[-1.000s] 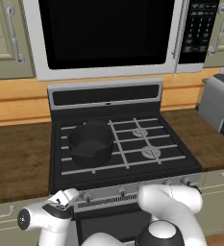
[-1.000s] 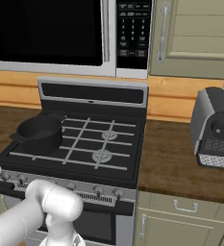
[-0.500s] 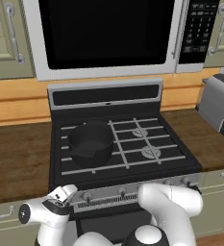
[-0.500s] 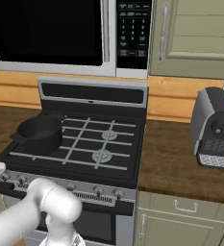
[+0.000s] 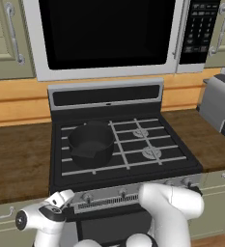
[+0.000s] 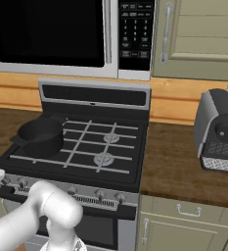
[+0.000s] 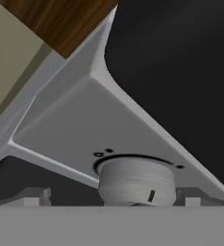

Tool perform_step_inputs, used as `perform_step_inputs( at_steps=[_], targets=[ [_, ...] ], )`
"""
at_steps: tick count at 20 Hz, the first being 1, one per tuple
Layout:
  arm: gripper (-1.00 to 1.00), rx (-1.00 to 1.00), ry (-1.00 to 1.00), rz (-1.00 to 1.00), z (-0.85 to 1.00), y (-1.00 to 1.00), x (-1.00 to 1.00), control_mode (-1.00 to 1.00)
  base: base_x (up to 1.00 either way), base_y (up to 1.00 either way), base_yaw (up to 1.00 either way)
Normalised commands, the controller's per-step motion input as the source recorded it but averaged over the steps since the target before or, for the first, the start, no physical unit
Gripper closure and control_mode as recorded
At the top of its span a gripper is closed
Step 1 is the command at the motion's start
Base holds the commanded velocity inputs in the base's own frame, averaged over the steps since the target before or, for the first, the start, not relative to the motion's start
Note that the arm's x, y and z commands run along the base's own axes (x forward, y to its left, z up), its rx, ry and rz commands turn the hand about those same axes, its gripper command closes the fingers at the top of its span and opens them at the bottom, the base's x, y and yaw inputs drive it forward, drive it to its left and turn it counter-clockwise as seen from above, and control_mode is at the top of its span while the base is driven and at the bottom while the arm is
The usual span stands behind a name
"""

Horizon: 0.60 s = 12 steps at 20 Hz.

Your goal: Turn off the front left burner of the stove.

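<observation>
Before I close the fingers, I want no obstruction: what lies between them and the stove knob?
Nothing: in the hand view the knob sits bare between the fingers on the stove strip.

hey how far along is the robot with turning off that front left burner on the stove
Done: the gripper has reached the left end of the stove knob strip. In hand: the knob sits between the fingertips, though contact isn't clear. Left: gripping and turning it. A saucepan covers the front left burner, so no flame can be judged.
</observation>
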Motion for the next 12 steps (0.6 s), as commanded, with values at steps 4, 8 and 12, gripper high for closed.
perform_step_inputs(
  at_steps=[4,8,12],
  targets=[
    [-1.0,0.0,-0.01,0.0,-0.03,0.06,0.21,-1.0,0.0,0.0,0.0],
    [-1.0,0.08,0.0,-0.01,0.2,-0.03,0.01,-1.0,0.0,0.0,0.0],
    [-1.0,0.02,0.0,0.0,0.05,0.0,0.0,-1.0,0.0,0.0,0.0]
  ],
)
